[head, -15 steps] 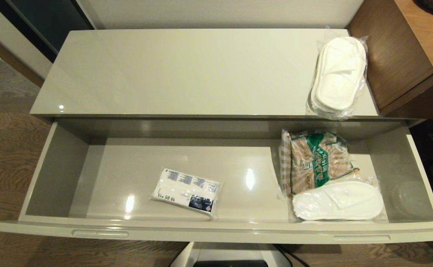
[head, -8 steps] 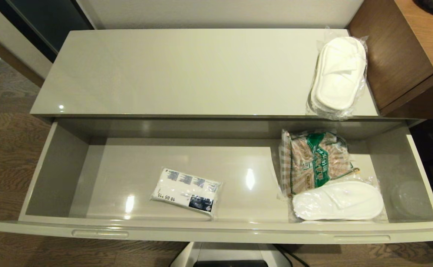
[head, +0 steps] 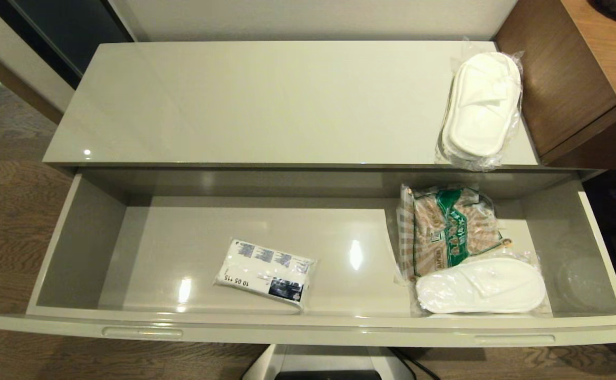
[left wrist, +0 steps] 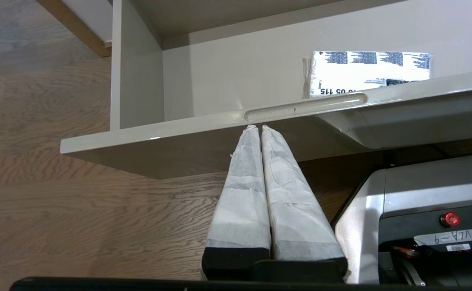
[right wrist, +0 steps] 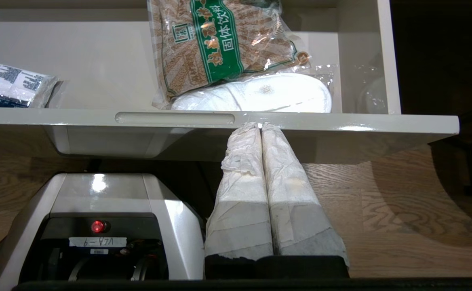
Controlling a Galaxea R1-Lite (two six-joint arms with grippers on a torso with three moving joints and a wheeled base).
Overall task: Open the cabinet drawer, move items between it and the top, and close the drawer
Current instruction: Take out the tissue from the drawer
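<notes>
The cabinet drawer (head: 308,331) stands pulled fully out. On its floor lie a white tissue pack (head: 266,272) at centre-left and wrapped white slippers (head: 481,285) at front right. A second wrapped pair of slippers (head: 481,104) rests on the right end of the glossy top (head: 244,100). Both arms hang out of the head view, below the drawer's front. My left gripper (left wrist: 260,127) is shut and empty, its tips just under the left handle slot (left wrist: 305,107). Under the front rim, just right of the right handle slot (right wrist: 174,118), my right gripper (right wrist: 261,124) is shut and empty.
A brown-and-green checked snack bag (head: 448,227) lies behind the slippers in the drawer. A brown wood-grain desk (head: 582,68) adjoins the cabinet on the right. My base (head: 329,364) sits under the drawer's middle, on a wood floor (left wrist: 58,121).
</notes>
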